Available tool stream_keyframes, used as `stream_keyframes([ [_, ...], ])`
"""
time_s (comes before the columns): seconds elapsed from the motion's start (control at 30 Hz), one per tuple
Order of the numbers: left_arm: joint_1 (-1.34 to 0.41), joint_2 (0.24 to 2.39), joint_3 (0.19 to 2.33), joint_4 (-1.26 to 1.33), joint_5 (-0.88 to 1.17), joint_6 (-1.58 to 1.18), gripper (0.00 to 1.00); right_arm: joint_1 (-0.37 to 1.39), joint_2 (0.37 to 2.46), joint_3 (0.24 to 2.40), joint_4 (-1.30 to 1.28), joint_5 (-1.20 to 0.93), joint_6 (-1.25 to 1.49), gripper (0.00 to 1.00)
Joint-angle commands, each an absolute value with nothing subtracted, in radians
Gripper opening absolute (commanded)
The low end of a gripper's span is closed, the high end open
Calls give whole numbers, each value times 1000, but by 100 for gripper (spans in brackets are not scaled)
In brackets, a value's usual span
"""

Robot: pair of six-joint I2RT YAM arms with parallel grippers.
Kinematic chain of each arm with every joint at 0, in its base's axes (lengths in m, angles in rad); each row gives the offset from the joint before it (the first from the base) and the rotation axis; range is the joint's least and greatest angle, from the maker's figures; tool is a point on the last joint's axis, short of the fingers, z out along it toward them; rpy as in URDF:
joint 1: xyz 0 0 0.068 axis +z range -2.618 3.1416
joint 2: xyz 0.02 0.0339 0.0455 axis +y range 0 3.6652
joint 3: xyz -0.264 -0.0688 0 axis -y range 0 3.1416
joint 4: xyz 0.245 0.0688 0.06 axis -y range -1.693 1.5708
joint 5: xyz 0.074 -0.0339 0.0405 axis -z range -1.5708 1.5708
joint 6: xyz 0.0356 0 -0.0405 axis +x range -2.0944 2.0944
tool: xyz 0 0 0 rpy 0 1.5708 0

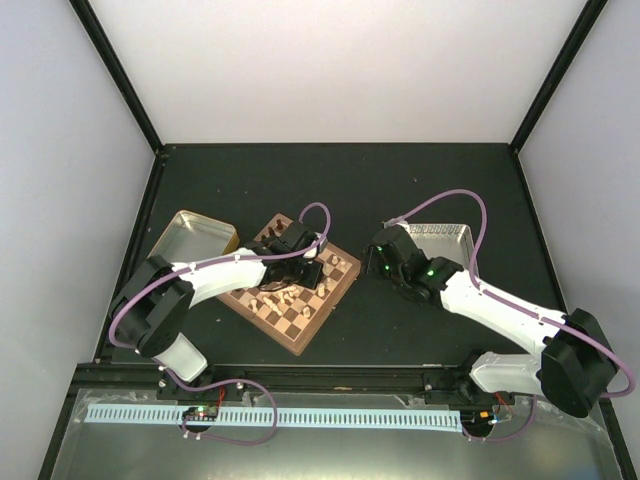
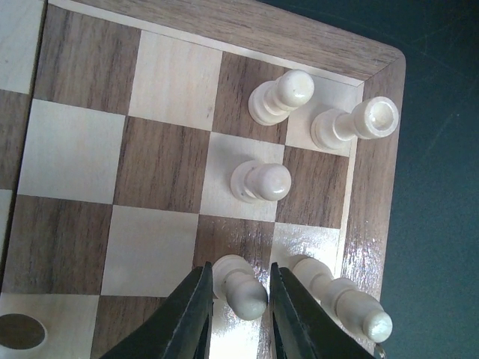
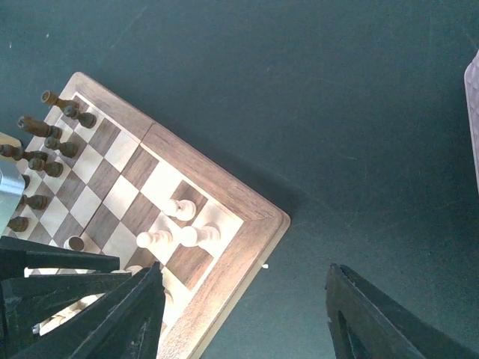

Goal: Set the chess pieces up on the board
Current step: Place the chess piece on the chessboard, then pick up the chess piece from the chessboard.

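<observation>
Cream and brown wood fills most of the left wrist view. A cream pawn (image 2: 241, 290) stands near the corner of the board (image 2: 224, 30), between the two dark fingers (image 2: 191, 318) of the left gripper (image 2: 240, 269). The jaws sit narrow, close on either side of the pawn, but this angle does not show whether the pads actually press it. Four more cream chessmen (image 2: 261, 182) stand on nearby squares, and the lower right one is partly covered by a finger. A dark round spot at the lower left edge is too cropped to identify.

From above, the left arm's wrist covers part of the board (image 1: 300, 305), and the pieces there are too small to tell apart. The right gripper (image 3: 244, 269) hangs over the dark table (image 3: 337, 112) just beside the board's corner, jaws wide with nothing between them. Dark brown chessmen (image 3: 56, 146) stand at the upper left of its view, some cropped at the edge.
</observation>
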State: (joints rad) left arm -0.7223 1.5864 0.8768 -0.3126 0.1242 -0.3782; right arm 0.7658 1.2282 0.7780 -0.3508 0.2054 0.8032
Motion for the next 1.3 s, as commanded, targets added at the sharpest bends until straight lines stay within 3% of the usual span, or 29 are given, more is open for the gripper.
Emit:
stream_keyframes([
  [0.0,-725,1580,913,-291,139,-383,23,759,1203,770,-344,210,810,60],
  [0.57,-622,1192,822,-332,13,-477,32,772,1334,949,-407,30,639,59],
  [1.0,-495,715,600,-419,-181,-574,45,951,1856,1438,-589,-77,261,55],
  [1.27,-433,691,578,-459,-97,-597,45,949,2002,1537,-623,-85,76,46],
])
